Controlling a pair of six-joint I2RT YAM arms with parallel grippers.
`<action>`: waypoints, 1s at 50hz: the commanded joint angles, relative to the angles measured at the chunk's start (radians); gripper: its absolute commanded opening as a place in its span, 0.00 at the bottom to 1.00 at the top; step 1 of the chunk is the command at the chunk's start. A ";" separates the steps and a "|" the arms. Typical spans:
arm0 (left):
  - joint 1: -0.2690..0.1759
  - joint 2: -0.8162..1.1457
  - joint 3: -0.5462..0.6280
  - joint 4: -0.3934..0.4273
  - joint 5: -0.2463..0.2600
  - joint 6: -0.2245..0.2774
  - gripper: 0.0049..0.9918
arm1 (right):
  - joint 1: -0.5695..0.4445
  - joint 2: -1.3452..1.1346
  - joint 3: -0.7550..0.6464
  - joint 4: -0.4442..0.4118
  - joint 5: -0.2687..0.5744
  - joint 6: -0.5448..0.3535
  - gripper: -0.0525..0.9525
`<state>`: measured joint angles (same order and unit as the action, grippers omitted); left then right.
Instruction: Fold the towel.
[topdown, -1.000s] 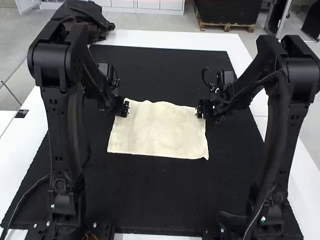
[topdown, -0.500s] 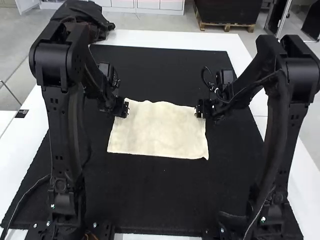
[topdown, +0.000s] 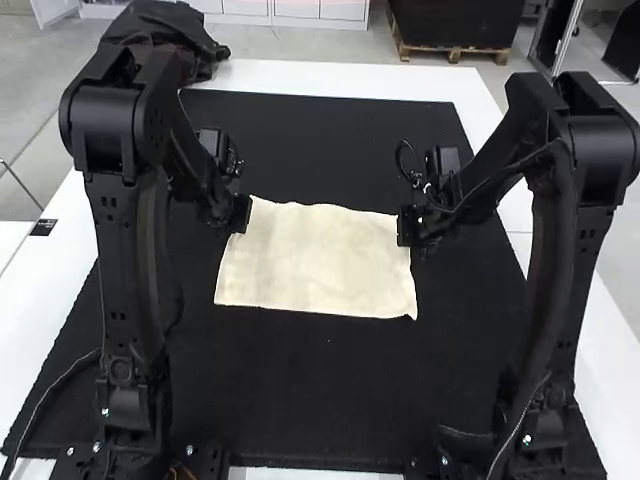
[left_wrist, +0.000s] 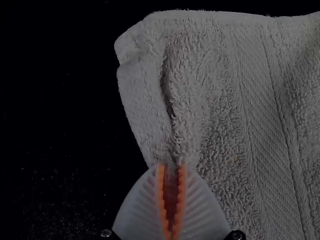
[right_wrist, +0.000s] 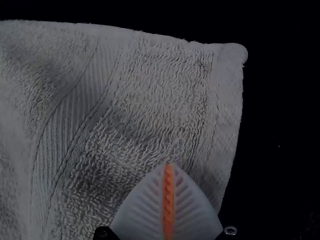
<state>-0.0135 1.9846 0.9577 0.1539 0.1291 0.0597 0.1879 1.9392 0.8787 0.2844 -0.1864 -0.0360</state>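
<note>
Finding the towel (topdown: 315, 262) flat on the mat (topdown: 330, 390), long axis running gripper to gripper, I record left gripper (left_wrist: 172, 166) pinching its left side, right gripper (right_wrist: 169, 165) clenched opposite, catch unconfirmed.

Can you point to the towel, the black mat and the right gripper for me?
Towel (topdown: 315, 262): high view, on the middle of its cream cloth.
Black mat (topdown: 320, 395): high view, on a bare part nearer the camera than the towel.
Right gripper (right_wrist: 168, 164): right wrist view, at its fingertips.
</note>
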 joint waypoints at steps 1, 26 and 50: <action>0.014 0.029 -0.011 0.004 0.010 0.014 0.02 | -0.002 0.018 -0.004 0.016 -0.018 0.007 0.03; 0.015 0.028 -0.005 0.006 0.020 0.012 0.02 | -0.004 -0.019 0.013 0.009 -0.010 0.035 0.93; 0.018 0.025 -0.004 -0.007 0.023 0.006 0.02 | -0.004 -0.019 -0.007 -0.007 -0.044 0.059 0.03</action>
<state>-0.0097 1.9846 0.9577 0.1532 0.1436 0.0597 0.1875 1.9392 0.8776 0.2722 -0.2020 0.0151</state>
